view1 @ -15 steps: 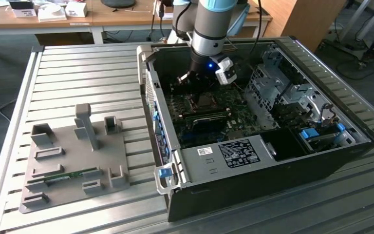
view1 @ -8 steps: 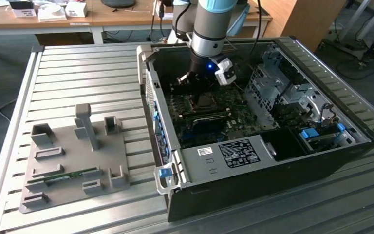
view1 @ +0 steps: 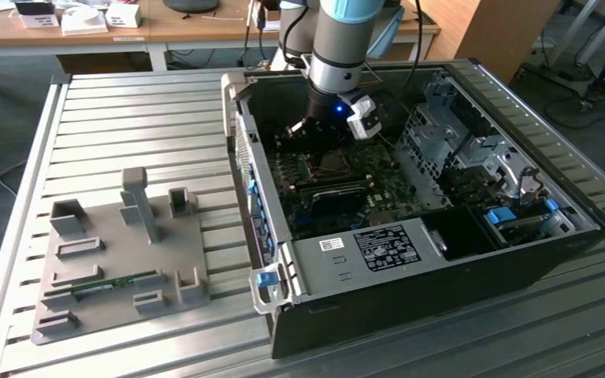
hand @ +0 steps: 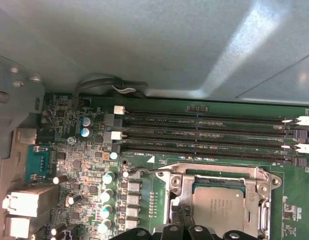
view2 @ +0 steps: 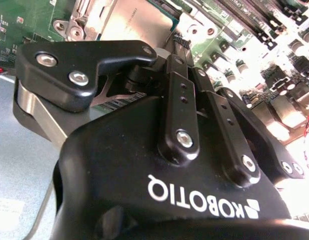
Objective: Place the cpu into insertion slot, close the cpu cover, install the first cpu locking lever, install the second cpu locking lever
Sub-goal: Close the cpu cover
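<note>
My gripper (view1: 318,140) reaches down into the black computer case (view1: 408,307), just above the insertion slot (view1: 334,163). In the first wrist view the greyish cpu (hand: 218,205) lies flat in the socket. The silvery cpu cover (hand: 214,176) lies as a frame around it. My gripper (hand: 180,217) hangs over the socket's edge beside the cpu, its fingers together with nothing between them. A thin metal lever (hand: 144,170) runs along the cover's side. In the second wrist view the gripper (view2: 177,44) points at the cpu (view2: 139,20) and cover (view2: 84,20).
Long memory slots (hand: 209,135) run beside the socket. The case's metal wall (hand: 154,45) rises close behind them. A grey fixture plate (view1: 124,260) with a green memory stick (view1: 103,285) lies on the slatted table at the exterior view's left.
</note>
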Robot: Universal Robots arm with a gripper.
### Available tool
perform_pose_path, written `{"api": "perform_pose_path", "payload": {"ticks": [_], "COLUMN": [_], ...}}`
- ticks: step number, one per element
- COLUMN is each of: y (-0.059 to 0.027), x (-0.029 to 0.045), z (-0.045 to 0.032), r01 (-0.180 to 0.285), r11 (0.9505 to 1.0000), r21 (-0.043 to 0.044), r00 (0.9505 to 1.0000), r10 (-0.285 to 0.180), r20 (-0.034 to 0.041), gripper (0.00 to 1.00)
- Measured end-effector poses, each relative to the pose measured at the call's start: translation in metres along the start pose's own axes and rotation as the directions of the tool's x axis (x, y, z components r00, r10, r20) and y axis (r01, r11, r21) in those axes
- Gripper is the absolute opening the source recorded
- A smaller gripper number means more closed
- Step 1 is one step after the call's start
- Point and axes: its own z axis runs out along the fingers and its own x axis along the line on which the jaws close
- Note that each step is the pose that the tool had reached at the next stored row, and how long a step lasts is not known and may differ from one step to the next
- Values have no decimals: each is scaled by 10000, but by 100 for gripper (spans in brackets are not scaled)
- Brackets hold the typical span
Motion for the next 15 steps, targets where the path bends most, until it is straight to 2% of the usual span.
{"api": "perform_pose_path", "payload": {"ticks": [15], "y": [0], "x": [7], "z": [22], "r01": [-91], "r11": [10000], "r21": [-4], "r00": [10000], "r10": [91], "r20": [5], "gripper": [11]}}
